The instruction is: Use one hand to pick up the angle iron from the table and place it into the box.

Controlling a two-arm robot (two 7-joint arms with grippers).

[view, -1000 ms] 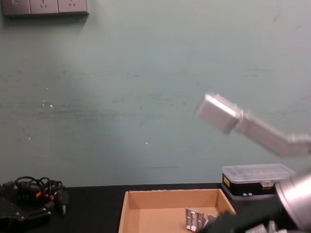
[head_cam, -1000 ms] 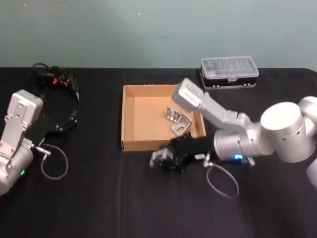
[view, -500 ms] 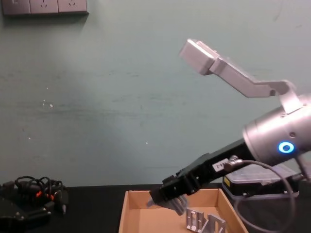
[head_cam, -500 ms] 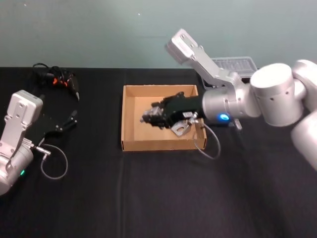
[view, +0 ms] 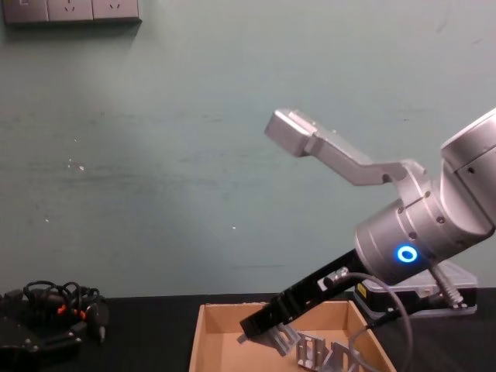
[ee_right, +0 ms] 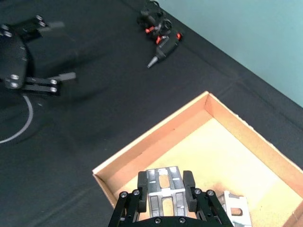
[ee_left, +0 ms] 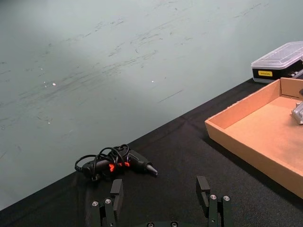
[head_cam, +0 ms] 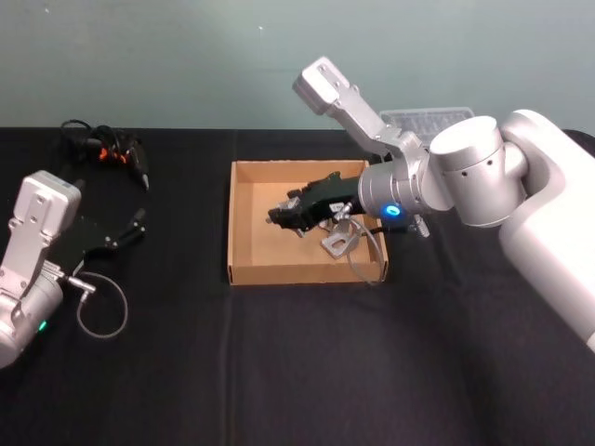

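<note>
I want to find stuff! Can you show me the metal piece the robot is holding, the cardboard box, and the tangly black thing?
angle iron (ee_right: 164, 188): right wrist view, its slotted face.
box (head_cam: 238, 218): head view, its left wall.
tangled tool (ee_left: 116, 162): left wrist view, its cable bundle.

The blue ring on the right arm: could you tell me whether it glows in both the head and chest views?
Head view: yes, the ring glows blue behind the right gripper over the box. Chest view: yes, the ring is bright blue, pale-centred.
</note>
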